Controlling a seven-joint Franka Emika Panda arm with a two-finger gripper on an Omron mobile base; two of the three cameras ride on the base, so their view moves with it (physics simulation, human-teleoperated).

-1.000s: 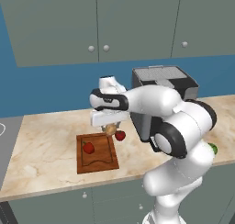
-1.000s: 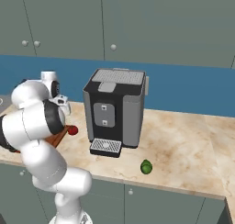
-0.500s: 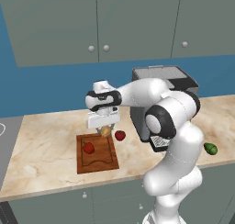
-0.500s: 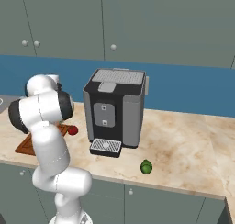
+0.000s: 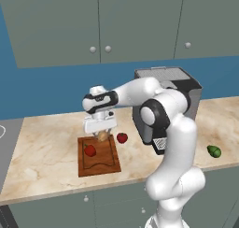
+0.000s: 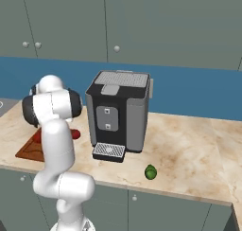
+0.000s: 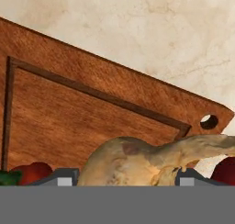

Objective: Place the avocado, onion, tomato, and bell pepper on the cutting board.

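Lowered, claw (image 5: 103,134) grips one onion (image 7: 137,161) over board (image 5: 97,155) bearing one red vegetable (image 5: 90,150).

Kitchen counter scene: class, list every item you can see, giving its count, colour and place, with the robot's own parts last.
cutting board: 1, reddish-brown, on the counter left of the coffee machine.
onion: 1, tan, between the gripper's fingers above the board's far end.
red vegetable on the board: 1, red, left part of the board.
red vegetable off the board: 1, red, on the counter just right of the board.
avocado: 1, dark green, on the counter right of the machine.
coffee machine: 1, black and grey, mid-counter.
counter: 1, beige marble.
cabinets: grey-green, above.
gripper: 1, shut on the onion.
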